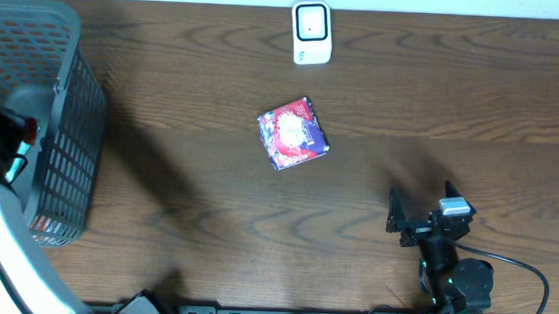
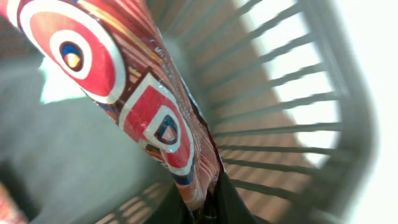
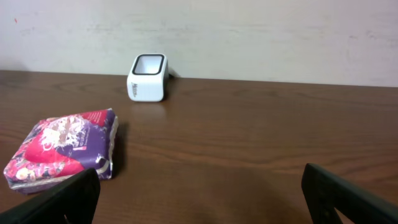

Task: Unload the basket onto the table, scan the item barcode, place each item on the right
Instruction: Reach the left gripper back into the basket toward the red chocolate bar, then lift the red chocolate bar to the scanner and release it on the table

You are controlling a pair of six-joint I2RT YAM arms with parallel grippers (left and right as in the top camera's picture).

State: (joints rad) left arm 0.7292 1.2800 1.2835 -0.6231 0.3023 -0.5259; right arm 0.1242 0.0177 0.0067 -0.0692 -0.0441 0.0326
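Your left gripper [image 2: 210, 208] clamped on end of red-patterned packet [image 2: 143, 106], lifted above grey basket [image 1: 76, 122] at left. Barcode scanner [image 1: 312, 32] far centre, well right of basket: carry packet rightward. Right gripper [image 1: 425, 205] wide, empty, near right.

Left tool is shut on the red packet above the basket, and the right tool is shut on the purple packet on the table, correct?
No. The right tool is open and empty, apart from the purple packet lying on the table: see the right wrist view. The rest stands.
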